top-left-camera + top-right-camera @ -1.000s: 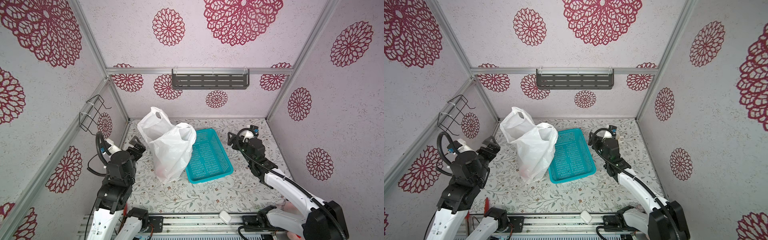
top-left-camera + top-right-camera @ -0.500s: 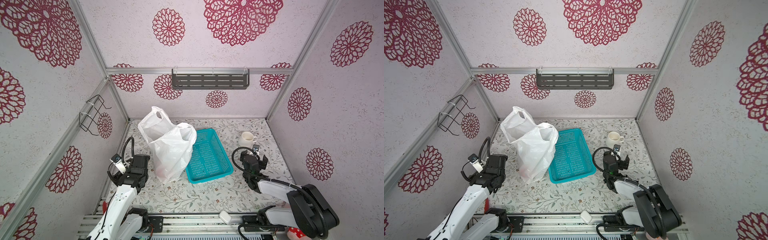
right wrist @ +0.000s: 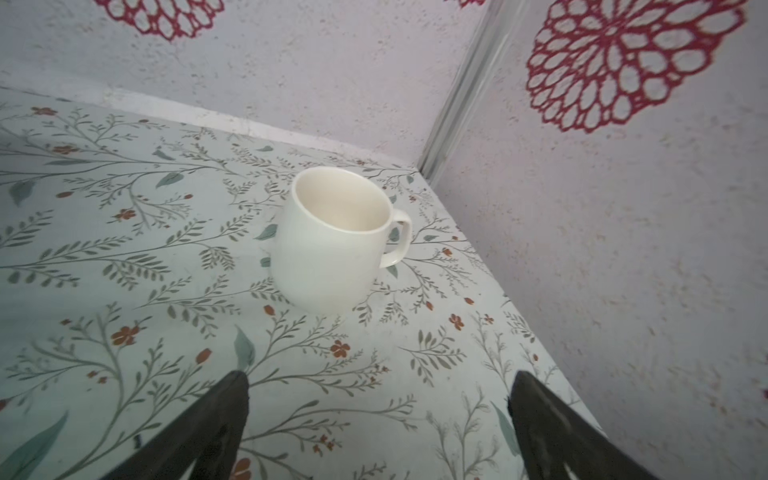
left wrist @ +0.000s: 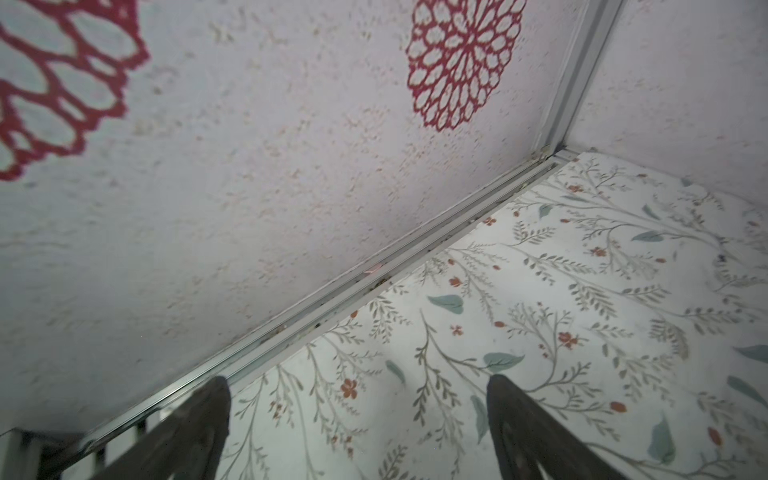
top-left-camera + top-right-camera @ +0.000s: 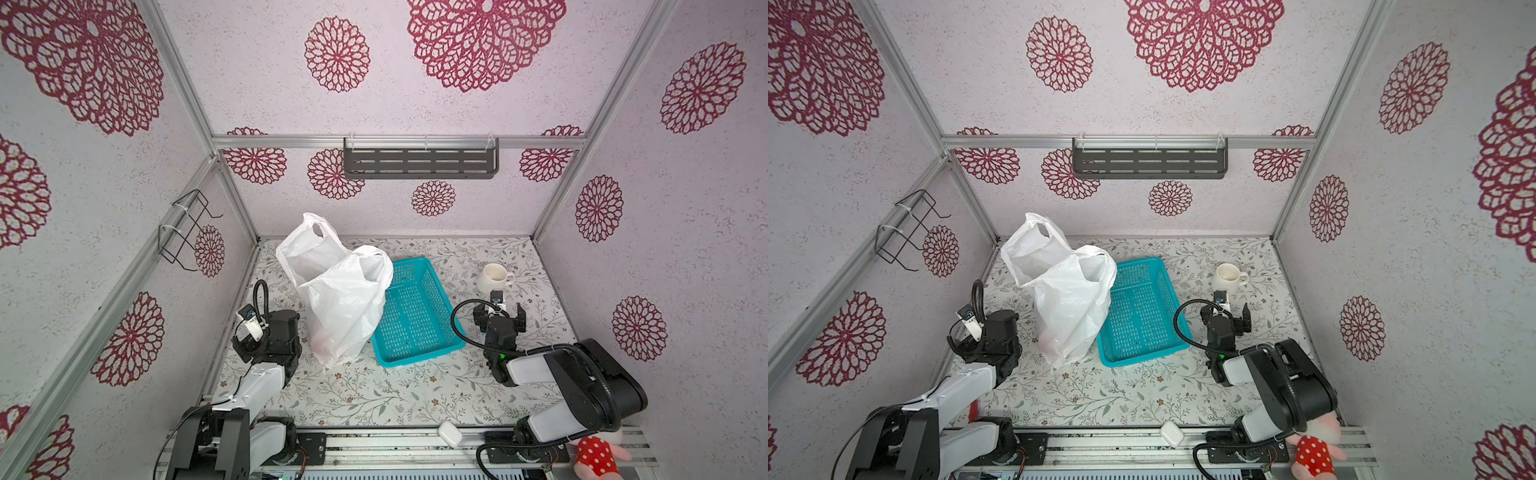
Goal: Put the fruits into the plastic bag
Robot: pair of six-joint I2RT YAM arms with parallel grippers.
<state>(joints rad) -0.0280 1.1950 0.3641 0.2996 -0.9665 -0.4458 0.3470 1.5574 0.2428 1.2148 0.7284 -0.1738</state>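
The white plastic bag [image 5: 340, 291] [image 5: 1069, 297] stands upright at the back left of the table, its mouth and loop handles up. No fruits show plainly. Only a faint reddish tint [image 5: 322, 345] comes through the bag's lower wall. My left gripper [image 4: 357, 380] is open and empty, low over the tablecloth and facing the left wall. Its wrist [image 5: 274, 336] sits just left of the bag. My right gripper [image 5: 498, 311] [image 3: 378, 378] is open and empty, right of the basket, pointing at a cream mug [image 3: 332, 245].
A teal perforated basket [image 5: 415, 316] [image 5: 1142, 311] lies right of the bag, nothing visible in it. The mug [image 5: 494, 276] stands at the back right. On the front rail lie a polka-dot plush [image 5: 594, 457] and a small white case [image 5: 450, 433].
Both arms have dropped from a raised pose and pulled back toward the front. The right gripper has moved away from the basket to a spot before the mug. The bag has stayed put.
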